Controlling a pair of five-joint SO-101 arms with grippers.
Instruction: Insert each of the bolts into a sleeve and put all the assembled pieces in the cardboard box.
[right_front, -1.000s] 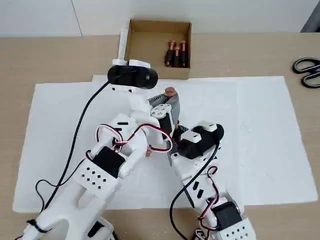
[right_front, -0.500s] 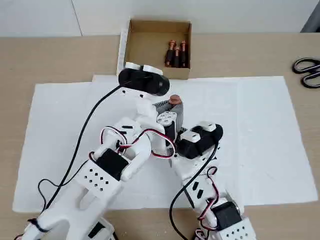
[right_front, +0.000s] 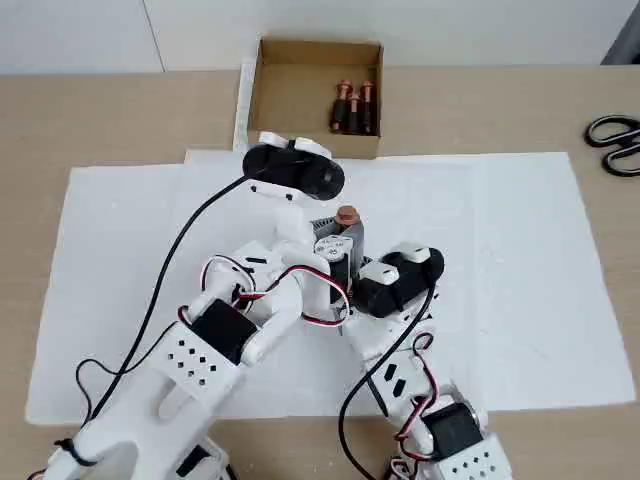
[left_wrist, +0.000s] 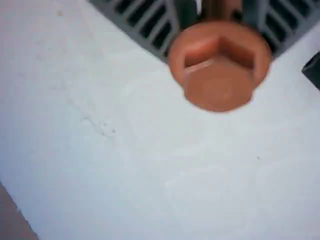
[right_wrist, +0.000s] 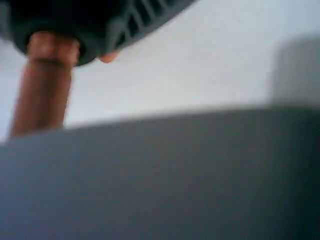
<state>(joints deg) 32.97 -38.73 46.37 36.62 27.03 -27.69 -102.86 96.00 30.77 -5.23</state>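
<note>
white sheet (right_front: 520, 270): spread over the table as the work spot.
cardboard box (right_front: 262, 90): set at the far edge, likely for easy dropping.
left gripper (right_front: 345, 228): closed on the bolt, mid-sheet.
right gripper (right_front: 350, 300): just beside it; open or closed cannot be told.
bolt (left_wrist: 218, 70): held head up, likely for sleeving.
finished pieces (right_front: 354, 108): three, laid in the box.

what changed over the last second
The left gripper, jaws shut on the bolt, drew back from the cardboard box toward the arms' bases, carrying the bolt along. The right arm, the three assembled pieces in the box and the scissors stayed put.
</note>
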